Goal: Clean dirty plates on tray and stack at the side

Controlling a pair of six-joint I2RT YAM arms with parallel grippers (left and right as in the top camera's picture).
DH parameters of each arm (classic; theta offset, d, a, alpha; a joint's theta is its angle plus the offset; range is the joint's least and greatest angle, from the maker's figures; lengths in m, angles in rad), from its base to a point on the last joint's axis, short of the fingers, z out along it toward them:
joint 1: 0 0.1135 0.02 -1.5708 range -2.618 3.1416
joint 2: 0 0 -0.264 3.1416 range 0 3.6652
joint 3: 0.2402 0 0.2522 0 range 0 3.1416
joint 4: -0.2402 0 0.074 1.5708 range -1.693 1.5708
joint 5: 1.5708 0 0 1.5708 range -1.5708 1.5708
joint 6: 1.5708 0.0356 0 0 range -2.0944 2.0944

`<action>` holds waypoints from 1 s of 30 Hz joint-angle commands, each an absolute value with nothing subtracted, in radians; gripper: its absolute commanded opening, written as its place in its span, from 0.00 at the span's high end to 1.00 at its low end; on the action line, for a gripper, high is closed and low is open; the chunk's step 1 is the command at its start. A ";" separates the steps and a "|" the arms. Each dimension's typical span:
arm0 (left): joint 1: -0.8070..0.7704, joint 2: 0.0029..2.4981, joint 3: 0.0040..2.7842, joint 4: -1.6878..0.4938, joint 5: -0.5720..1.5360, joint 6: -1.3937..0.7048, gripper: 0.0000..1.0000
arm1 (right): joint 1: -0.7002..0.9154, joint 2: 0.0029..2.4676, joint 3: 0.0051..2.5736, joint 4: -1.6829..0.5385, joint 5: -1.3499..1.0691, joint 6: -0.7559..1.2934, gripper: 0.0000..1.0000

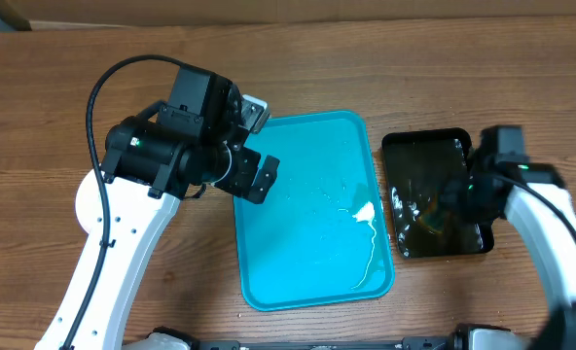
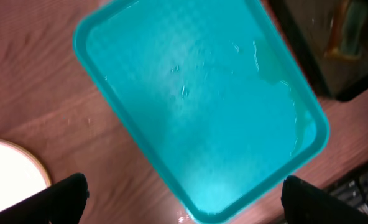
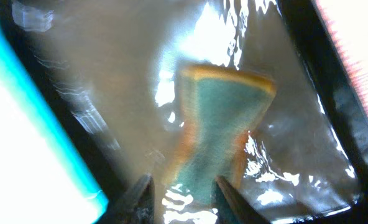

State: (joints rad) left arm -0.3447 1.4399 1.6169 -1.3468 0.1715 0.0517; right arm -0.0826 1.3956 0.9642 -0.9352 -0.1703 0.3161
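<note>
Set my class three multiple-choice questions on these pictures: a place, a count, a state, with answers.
1. Where does the sponge lie? A on the floor B in the black tray C on a shelf
2. How many plates lie on the blue tray? A none B two C three
3. The left gripper is: A shut on a plate B shut on a cloth C open
Answers: 1 B, water glints round it there; 2 A, its floor is bare but wet; 3 C, its fingers stand wide apart.

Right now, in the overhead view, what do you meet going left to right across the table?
left arm → cyan-blue tray → black tray → right arm
</note>
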 commanded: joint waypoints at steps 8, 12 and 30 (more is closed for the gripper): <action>-0.333 1.019 1.633 -1.455 -0.095 -0.227 0.00 | -0.078 0.909 1.155 -1.066 -0.627 0.160 0.00; -0.333 0.886 1.633 -1.481 -0.104 -0.259 0.00 | -0.078 0.799 1.155 -1.073 -0.634 0.160 0.00; -0.334 0.797 1.633 -1.514 -0.104 -0.273 0.00 | -0.068 0.746 1.151 -1.132 -0.622 0.159 0.00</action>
